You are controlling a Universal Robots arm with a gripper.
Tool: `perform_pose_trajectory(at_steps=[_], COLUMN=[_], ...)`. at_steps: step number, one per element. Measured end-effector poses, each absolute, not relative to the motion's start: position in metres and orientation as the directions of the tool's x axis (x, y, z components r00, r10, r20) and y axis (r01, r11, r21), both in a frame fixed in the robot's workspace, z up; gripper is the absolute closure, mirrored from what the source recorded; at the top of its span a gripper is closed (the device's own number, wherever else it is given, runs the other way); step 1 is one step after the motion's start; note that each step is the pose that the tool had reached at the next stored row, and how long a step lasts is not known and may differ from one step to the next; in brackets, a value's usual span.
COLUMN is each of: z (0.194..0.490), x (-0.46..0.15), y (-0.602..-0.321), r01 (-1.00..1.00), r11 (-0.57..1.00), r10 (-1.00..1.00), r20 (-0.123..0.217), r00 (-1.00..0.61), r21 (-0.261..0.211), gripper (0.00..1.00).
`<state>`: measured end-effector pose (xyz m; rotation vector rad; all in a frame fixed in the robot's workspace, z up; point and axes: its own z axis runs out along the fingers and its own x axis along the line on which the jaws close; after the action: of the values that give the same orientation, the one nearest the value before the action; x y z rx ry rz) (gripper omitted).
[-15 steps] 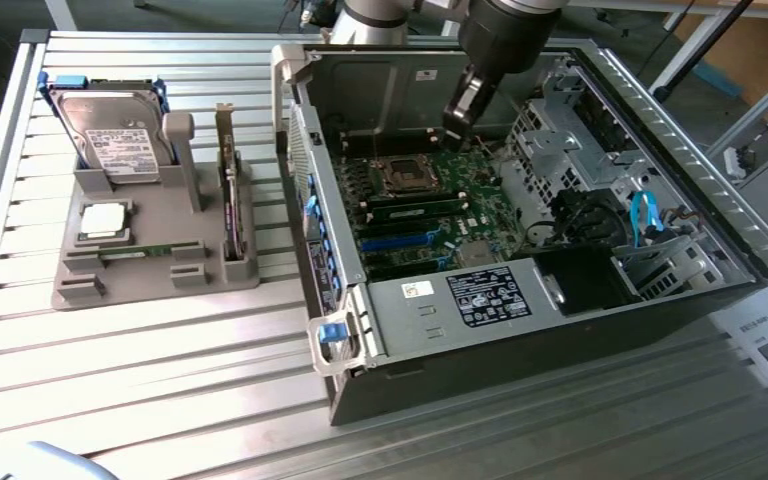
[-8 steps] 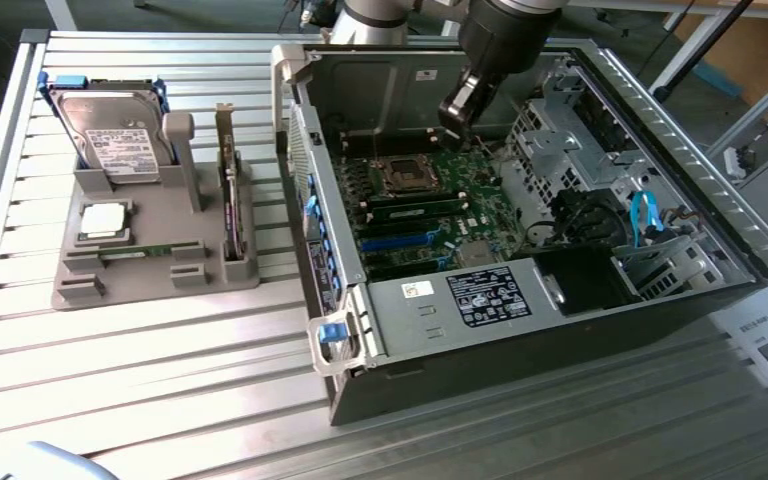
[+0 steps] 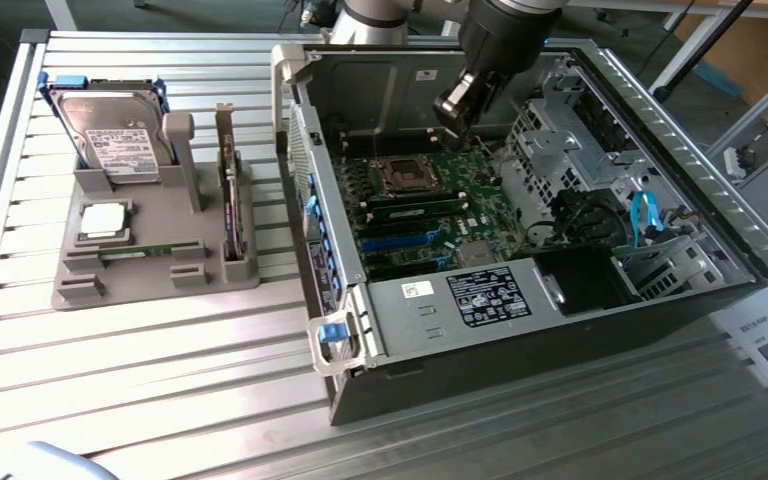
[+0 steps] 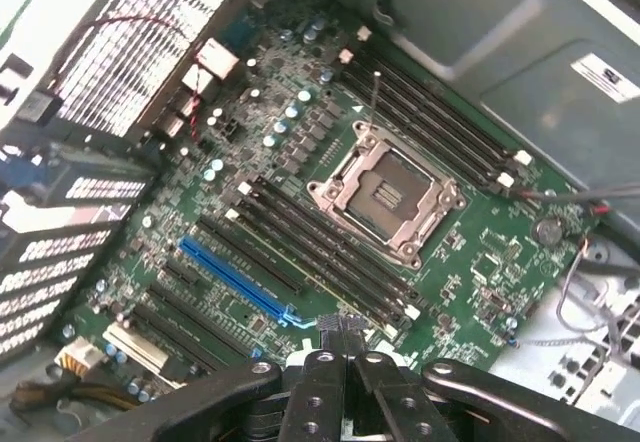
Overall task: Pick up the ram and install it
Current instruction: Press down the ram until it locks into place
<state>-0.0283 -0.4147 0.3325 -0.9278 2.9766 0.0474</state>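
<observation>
On the exterior view's left, a grey holder (image 3: pixel 131 270) stands on the slatted table (image 3: pixel 157 370), carrying a hard drive (image 3: pixel 115 135), a square silver processor (image 3: pixel 104 220), an upright expansion card (image 3: pixel 233 200) and one ram stick (image 3: pixel 137 252) standing on edge in its rear ram slot. To the right lies the open computer case (image 3: pixel 518 200) with its green motherboard (image 3: pixel 424 210). The gripper (image 3: pixel 462 125) hangs over the board near the empty CPU socket (image 4: pixel 388 194). Its fingers (image 4: pixel 322 387) are closed together with nothing visibly between them, well apart from the ram on the holder.
</observation>
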Motion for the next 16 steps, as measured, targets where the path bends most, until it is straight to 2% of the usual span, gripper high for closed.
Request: perform_pose_trajectory(at_steps=[16], z=[0.3324], x=[-0.0282], y=[-0.4146], r01=[-0.359], r11=[0.933], r10=[-0.358], r20=[-0.031], r00=[-0.933], r21=[0.022], gripper=[0.9])
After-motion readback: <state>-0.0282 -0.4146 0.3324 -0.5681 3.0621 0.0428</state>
